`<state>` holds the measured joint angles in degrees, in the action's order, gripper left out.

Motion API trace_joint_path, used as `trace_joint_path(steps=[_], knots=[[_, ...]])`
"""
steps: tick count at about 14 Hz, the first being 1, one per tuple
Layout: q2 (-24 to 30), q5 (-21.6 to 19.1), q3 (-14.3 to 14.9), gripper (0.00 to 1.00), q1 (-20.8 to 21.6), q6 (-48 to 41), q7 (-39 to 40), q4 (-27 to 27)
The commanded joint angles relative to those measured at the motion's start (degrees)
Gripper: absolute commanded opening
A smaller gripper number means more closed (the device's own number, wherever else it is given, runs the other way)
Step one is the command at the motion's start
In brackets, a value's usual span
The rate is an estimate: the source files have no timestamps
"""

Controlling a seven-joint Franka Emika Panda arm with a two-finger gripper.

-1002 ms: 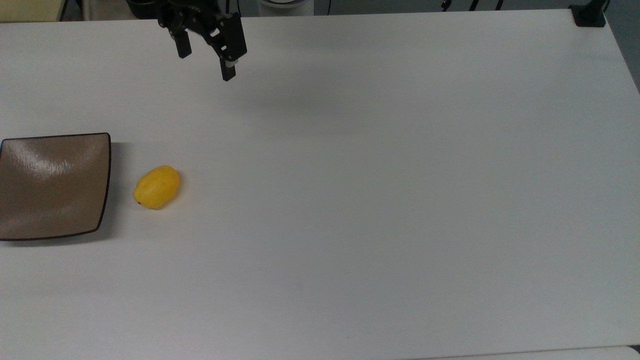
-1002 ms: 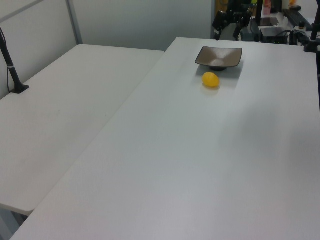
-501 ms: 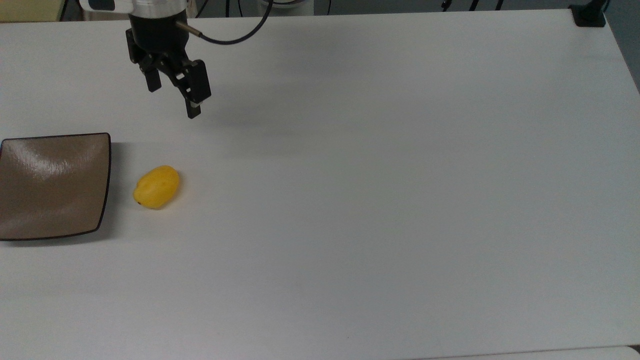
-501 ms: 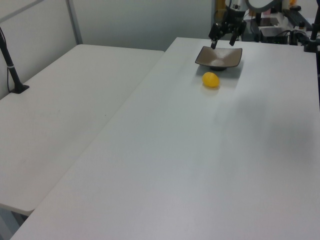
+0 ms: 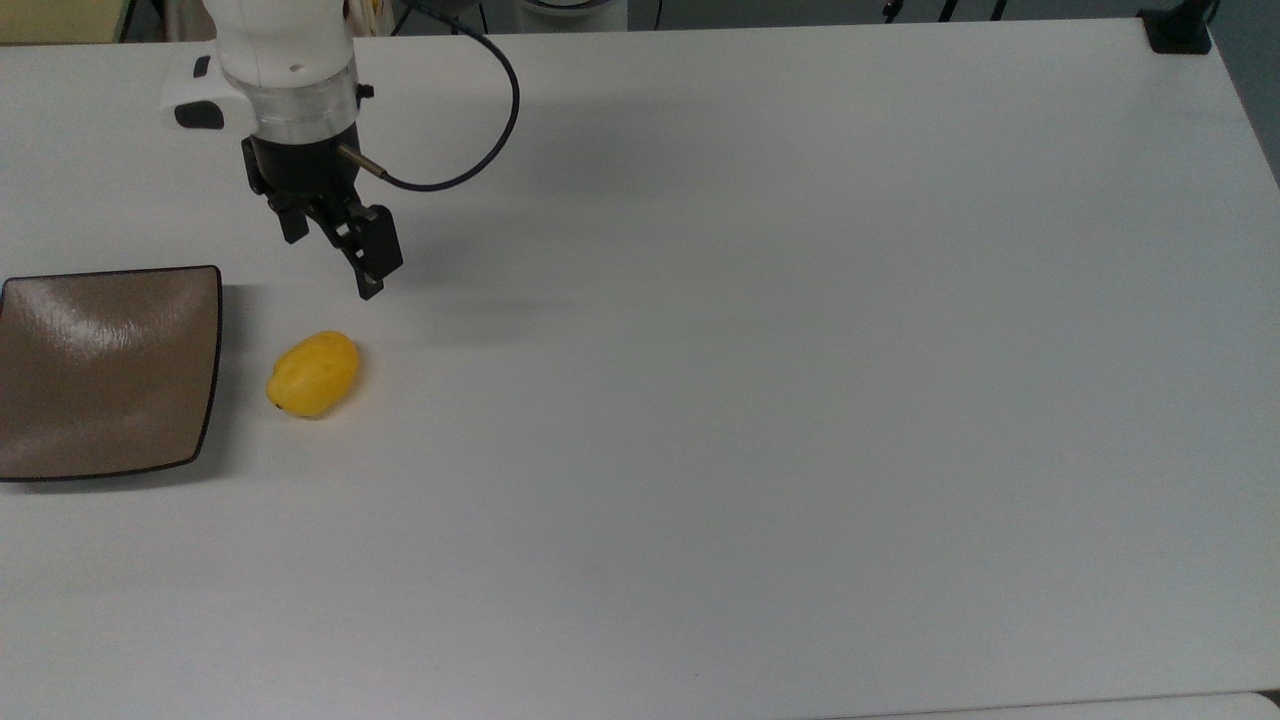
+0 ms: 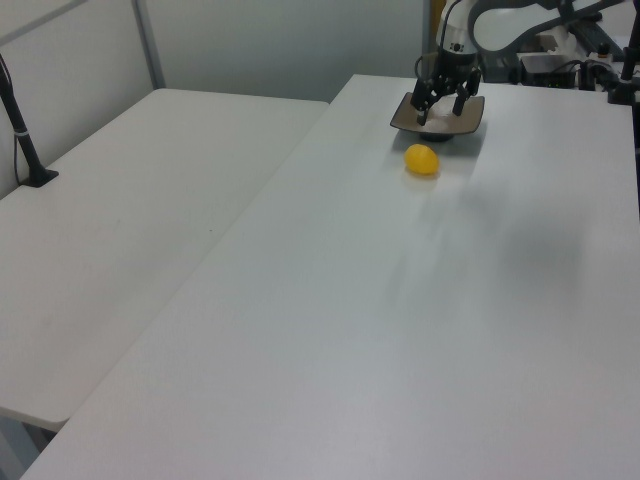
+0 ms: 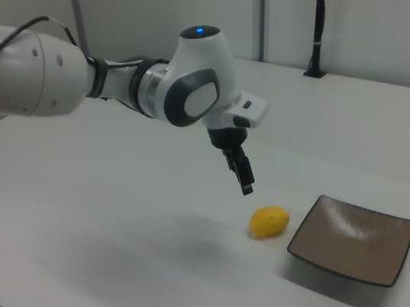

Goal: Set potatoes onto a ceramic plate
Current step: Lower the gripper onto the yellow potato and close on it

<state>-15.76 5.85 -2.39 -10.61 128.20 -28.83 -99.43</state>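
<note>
Tool (image 5: 332,266) moved nearer potato (image 5: 313,373), fingers apart, above it; plate (image 5: 100,370) just beside; table (image 5: 800,400) open.

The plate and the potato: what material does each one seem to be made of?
The plate looks like glazed ceramic: glossy brown, with bright light reflections and a thin dark rim. The potato looks like a plastic or rubber model, though this is uncertain: its skin is a uniform bright yellow, smooth, with a slight shine.
</note>
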Motion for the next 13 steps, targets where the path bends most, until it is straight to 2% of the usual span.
trace_joint_path(steps=[1, 7, 13], knots=[[-4.18, 1.79, 0.11, 1.0, -0.29, 0.47, -1.23, 3.89], [-8.75, 3.46, 0.11, 1.0, -1.17, 0.47, -1.32, 6.35], [-15.87, 4.52, 0.02, 1.0, -1.96, 0.47, -1.14, 11.8]])
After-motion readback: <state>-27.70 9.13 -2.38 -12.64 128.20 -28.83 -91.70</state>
